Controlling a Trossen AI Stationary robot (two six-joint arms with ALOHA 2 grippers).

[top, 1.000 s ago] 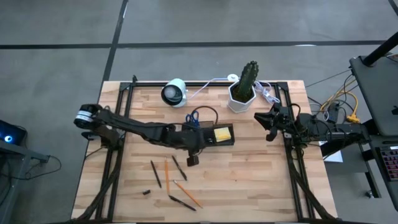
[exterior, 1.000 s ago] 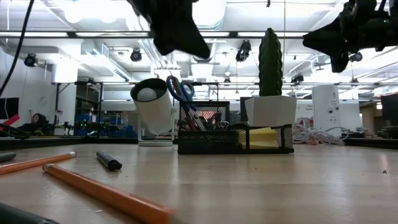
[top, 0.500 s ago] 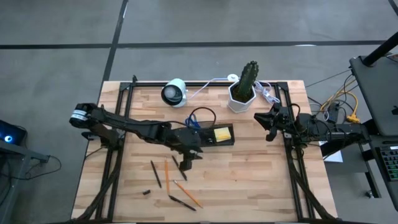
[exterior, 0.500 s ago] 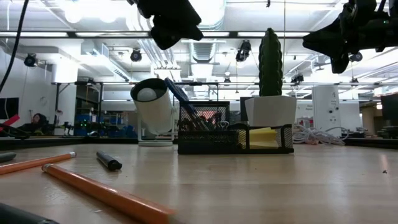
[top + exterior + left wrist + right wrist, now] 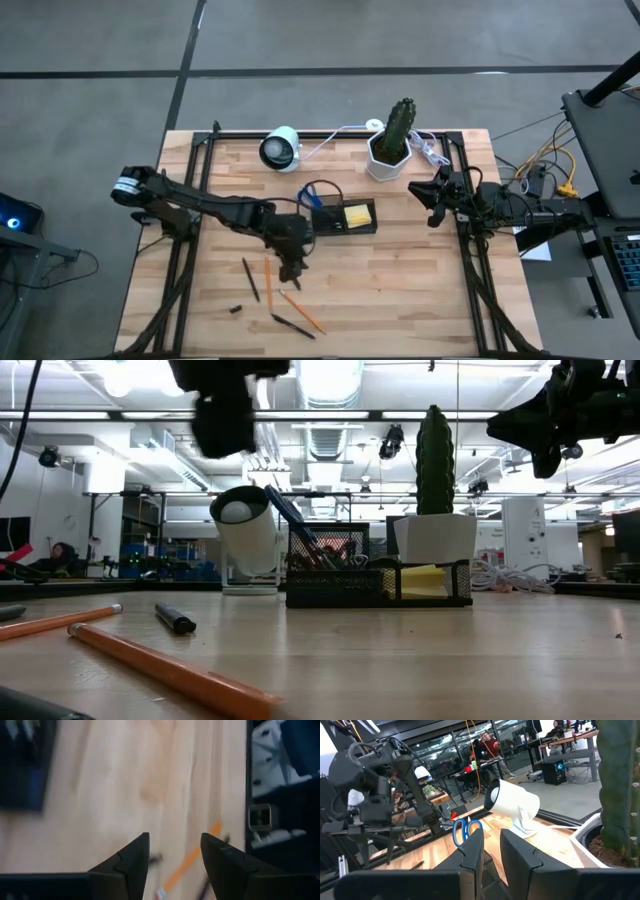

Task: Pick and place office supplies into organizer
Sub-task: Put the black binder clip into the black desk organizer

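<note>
The bench (image 5: 400, 280) is pale wood planks with a black frame along its edges, set on a grey floor (image 5: 300, 40) crossed by dark seams. Past the right edge stands a dark desk (image 5: 610, 130) with coloured cables beside it. Past the left edge, a dark stand carries a small blue light (image 5: 12, 222). In the low view, the room behind is a wide workshop: a white ceiling with bright strip lights (image 5: 330, 380), black spotlights on rails, and dark racks along the far wall. In the right wrist view, people sit at distant desks (image 5: 490, 745).
</note>
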